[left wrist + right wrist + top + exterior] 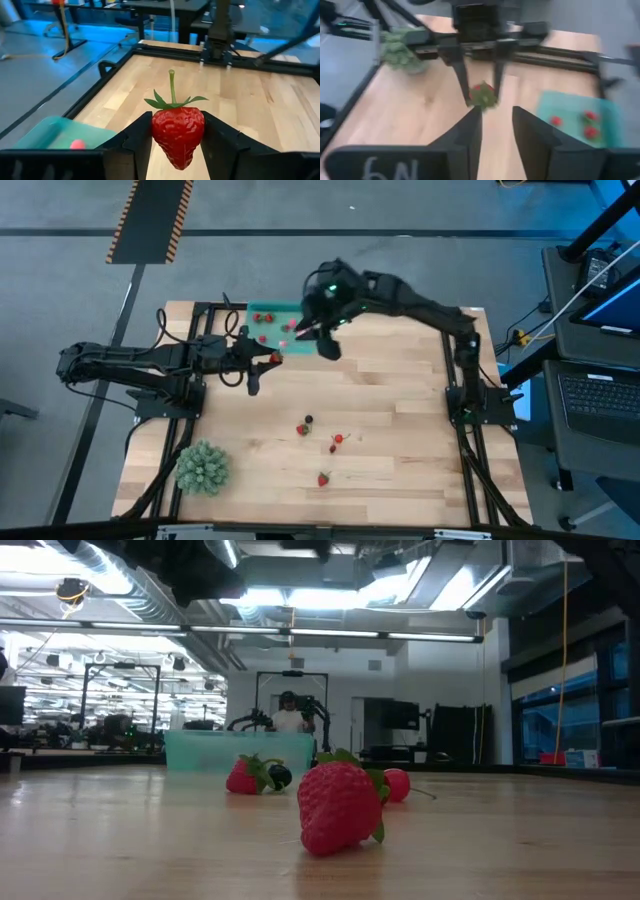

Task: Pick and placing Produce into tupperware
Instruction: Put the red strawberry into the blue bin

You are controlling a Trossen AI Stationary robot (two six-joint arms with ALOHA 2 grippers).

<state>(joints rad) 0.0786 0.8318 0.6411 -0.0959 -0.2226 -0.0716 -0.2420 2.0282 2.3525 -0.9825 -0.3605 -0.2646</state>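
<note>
Strawberry (177,134) clamped between left pincer (176,142) fingers, just beside tupperware (57,134)

A robotics lab: ceiling ducts (150,585), fluorescent lights (330,635), equipment racks (290,690).

Tupperware (60,132) partly behind left gripper (177,137)

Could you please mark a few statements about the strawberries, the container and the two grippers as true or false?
1. The left gripper holds a strawberry between its fingers. True.
2. The tupperware is empty. False: several red fruits lie in it.
3. The right gripper is over the tupperware's edge. True.
4. The spiky green ball sits inside the tupperware. False: it stands on the table at the near left corner.
5. Some strawberries lie loose on the table. True.
</note>
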